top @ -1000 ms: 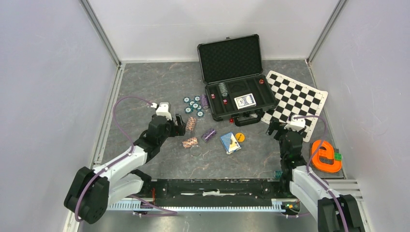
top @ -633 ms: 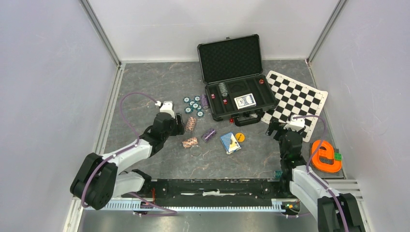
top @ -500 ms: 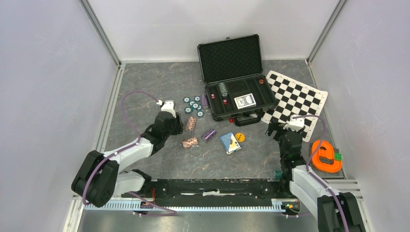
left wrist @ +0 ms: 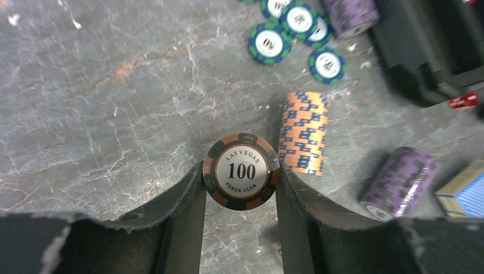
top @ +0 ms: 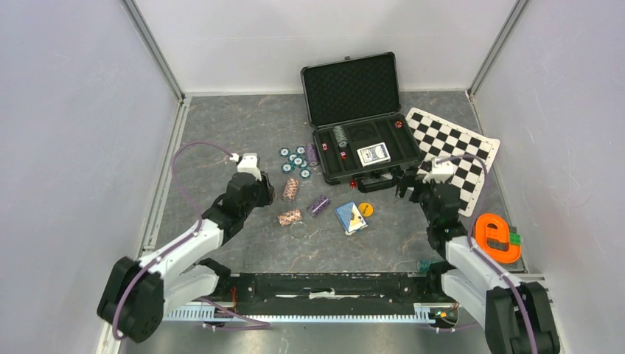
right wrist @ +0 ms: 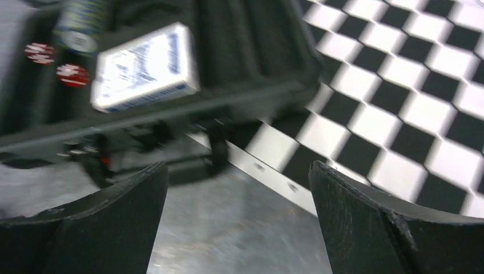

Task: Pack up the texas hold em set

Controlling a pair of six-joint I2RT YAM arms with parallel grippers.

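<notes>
Top view: left gripper (top: 267,193) reaching over table (top: 236,133), black case (top: 352,88) lying open, well ahead-right of its jaws. Right gripper (top: 404,184) sitting near front edge of case, jaws standing spread wide, gripping nothing.

Left wrist: jaws pinching brown chip (left wrist: 241,171) stack (end face reading "100"). Brown-white stack (left wrist: 303,131) lying just ahead-right of jaws, purple stack (left wrist: 398,181) lying farther right, teal chips (left wrist: 268,43) lying scattered far ahead.

Right wrist: blue card deck (right wrist: 145,67) resting inside case, ahead-left of jaws; red dice (right wrist: 73,74) sitting left of deck; checkered mat (right wrist: 422,85) stretching ahead-right.

Pale lilac walls (top: 74,110) enclose a grey marbled tabletop (top: 236,125).
</notes>
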